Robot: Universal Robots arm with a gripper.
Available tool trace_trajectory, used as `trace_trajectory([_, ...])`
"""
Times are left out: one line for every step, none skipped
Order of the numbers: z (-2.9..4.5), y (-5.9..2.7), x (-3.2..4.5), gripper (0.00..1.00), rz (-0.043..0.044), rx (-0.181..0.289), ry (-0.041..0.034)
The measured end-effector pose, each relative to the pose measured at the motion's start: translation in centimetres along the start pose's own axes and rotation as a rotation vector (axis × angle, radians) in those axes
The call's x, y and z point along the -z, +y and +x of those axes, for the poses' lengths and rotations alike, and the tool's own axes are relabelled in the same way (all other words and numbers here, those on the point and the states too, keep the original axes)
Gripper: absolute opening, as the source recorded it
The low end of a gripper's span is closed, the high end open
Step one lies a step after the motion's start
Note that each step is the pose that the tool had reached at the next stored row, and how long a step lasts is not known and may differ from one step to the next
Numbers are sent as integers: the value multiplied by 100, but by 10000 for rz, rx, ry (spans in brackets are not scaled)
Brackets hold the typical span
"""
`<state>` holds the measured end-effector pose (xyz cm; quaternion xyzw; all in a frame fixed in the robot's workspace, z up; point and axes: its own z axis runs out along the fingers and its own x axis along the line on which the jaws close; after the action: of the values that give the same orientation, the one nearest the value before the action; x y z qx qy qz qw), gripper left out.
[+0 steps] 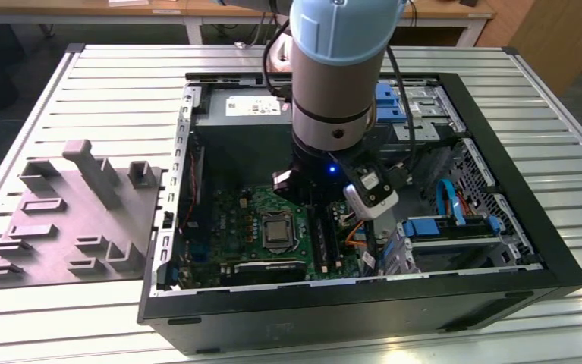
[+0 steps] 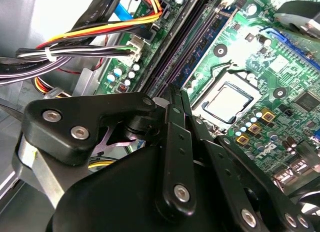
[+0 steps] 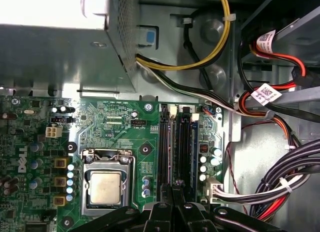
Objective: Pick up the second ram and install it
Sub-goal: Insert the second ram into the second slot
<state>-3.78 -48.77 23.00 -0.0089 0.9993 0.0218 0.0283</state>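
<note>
A: What do we count here?
B: We count one arm (image 1: 336, 76), one gripper (image 2: 176, 92), one computer case (image 1: 564, 265), one motherboard (image 1: 224, 220), one processor (image 3: 106, 187), one power-supply box (image 1: 240, 114) — and one grey tray (image 1: 68, 220).

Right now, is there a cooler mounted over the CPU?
No: in the first wrist view the CPU shows its bare metal lid, with nothing mounted over it.
</note>
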Motion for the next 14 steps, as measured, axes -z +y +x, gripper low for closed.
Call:
trace_trajectory([0, 0, -1, 11, -2, 0, 0])
trace_trajectory([0, 0, -1, 11, -4, -1, 0])
trace_trajectory([0, 0, -2, 11, -5, 0, -1])
trace_trajectory([0, 0, -1, 11, -4, 0, -1])
trace_trajectory([0, 0, -2, 11, -4, 0, -1])
trace_trajectory([1, 0, -6, 11, -6, 0, -1])
trace_trajectory([1, 0, -8, 11, -5, 0, -1])
trace_trajectory([1, 0, -8, 11, -3, 0, 0])
trace_trajectory([2, 0, -8, 11, -3, 0, 0])
trace_trajectory([2, 0, -8, 11, -4, 0, -1])
trace_trajectory([3, 0, -9, 11, -4, 0, 0])
trace_trajectory([4, 0, -11, 11, -5, 0, -1])
trace_trajectory([4, 0, -16, 11, -7, 0, -2])
trace_trajectory([5, 0, -20, 11, -7, 0, -2])
